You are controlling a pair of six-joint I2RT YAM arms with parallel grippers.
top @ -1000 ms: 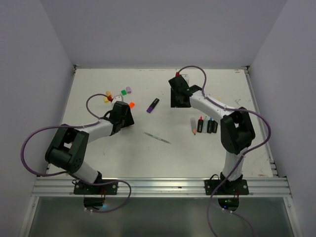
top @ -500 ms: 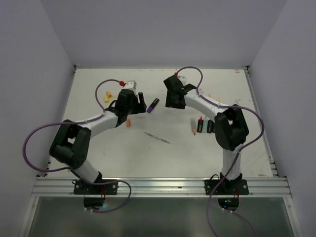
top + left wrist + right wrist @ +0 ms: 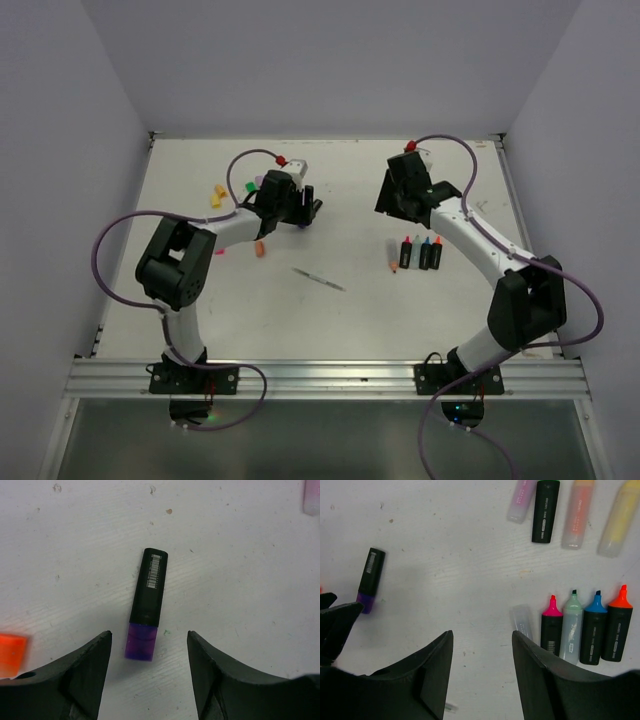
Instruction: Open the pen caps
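Observation:
A black highlighter (image 3: 150,582) with a purple pen cap (image 3: 141,641) lies flat on the white table. My left gripper (image 3: 149,652) is open just above it, with the cap between the fingers (image 3: 90,670) and nearer the left one, untouched. The same pen (image 3: 370,577) shows at the left of the right wrist view. My right gripper (image 3: 482,650) is open and empty over bare table, left of the uncapped pens. In the top view the left gripper (image 3: 308,205) covers most of the pen, and the right gripper (image 3: 388,205) hangs apart from it at the right.
Several uncapped highlighters (image 3: 582,627) with pink, green, blue and orange tips lie side by side (image 3: 415,253). More barrels (image 3: 570,507) lie beyond them. Loose caps: yellow (image 3: 217,193), orange (image 3: 260,249) (image 3: 11,654). A thin pale stick (image 3: 318,279) lies mid-table.
My left gripper has swung right and away from me, coming over the purple-capped pen. My right arm has drawn back to the right, away from that pen.

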